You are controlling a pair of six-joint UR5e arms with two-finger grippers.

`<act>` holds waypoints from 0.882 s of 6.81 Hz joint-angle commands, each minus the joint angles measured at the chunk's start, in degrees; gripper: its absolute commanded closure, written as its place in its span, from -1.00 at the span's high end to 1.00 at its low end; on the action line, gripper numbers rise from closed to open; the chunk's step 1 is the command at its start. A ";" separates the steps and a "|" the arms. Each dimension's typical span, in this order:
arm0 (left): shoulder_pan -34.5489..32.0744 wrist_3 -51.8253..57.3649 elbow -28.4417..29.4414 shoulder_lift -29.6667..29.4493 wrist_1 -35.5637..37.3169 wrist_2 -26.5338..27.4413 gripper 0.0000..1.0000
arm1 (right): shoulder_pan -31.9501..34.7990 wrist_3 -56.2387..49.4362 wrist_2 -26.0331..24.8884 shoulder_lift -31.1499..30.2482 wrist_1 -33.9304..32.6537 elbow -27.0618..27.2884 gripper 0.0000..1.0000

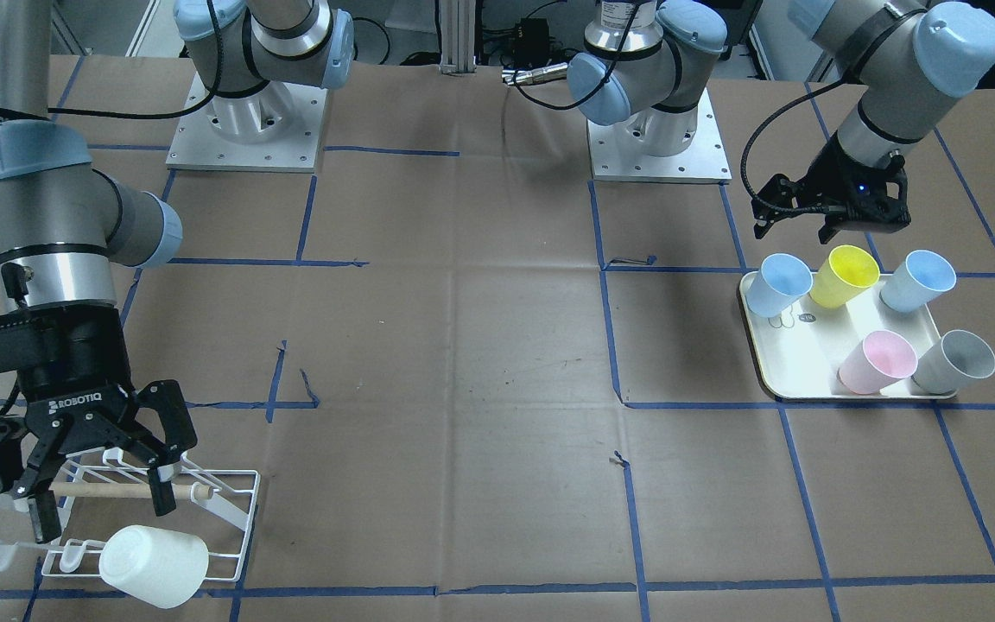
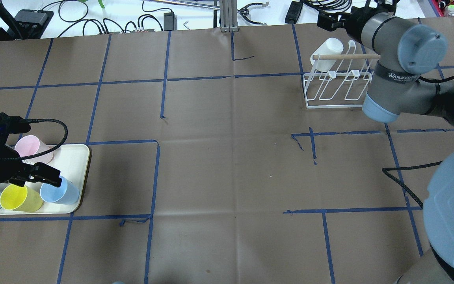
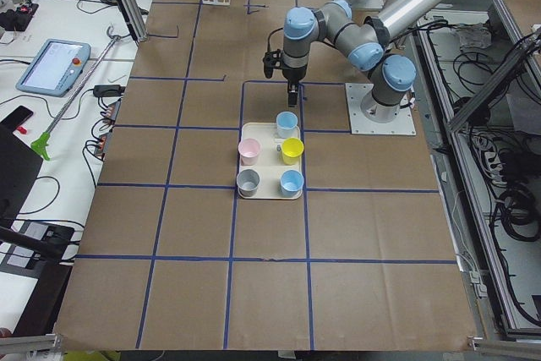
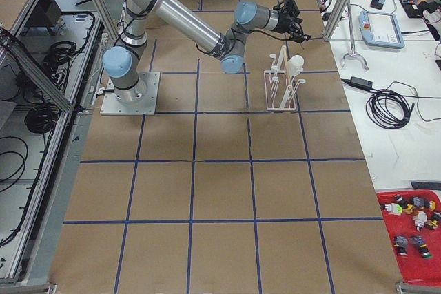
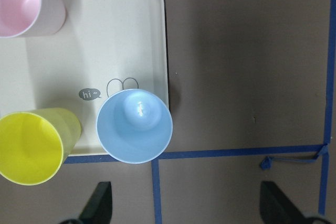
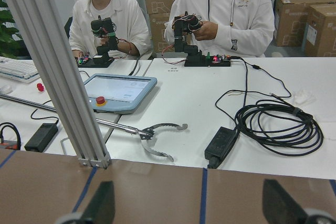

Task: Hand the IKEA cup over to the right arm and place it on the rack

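A white cup (image 1: 155, 566) hangs tilted on a front prong of the white wire rack (image 1: 221, 492), also seen as the cup (image 2: 327, 49) on the rack (image 2: 337, 90). My right gripper (image 1: 100, 501) hovers open over the rack's wooden dowel, holding nothing; its wrist view shows only empty open fingertips (image 6: 102, 205). Several coloured cups stand on the cream tray (image 1: 800, 354). My left gripper (image 1: 834, 216) is open above the tray's robot-side edge. In the left wrist view a light blue cup (image 5: 135, 125) sits just ahead of the open gripper (image 5: 189, 205), beside a yellow cup (image 5: 34, 145) and a pink cup (image 5: 26, 3).
Blue tape lines grid the brown table. Two arm bases (image 1: 657, 138) stand at the robot side. Beyond the far edge are an aluminium post (image 6: 58, 77), cables, a teach pendant (image 6: 118, 90) and two seated people (image 6: 220, 14). A red parts tray (image 4: 413, 228) lies off the table.
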 commanded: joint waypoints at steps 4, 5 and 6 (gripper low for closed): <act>0.09 0.12 -7.32 -6.18 12.46 1.26 0.97 | 9.34 34.37 -0.12 -5.83 0.98 2.19 0.99; 0.09 0.12 -7.85 -6.18 12.54 2.40 0.97 | 11.45 44.88 0.05 -5.83 0.98 2.38 0.99; 0.09 0.04 -7.95 -6.18 12.46 3.46 0.97 | 12.95 53.86 0.14 -5.92 0.20 2.38 0.99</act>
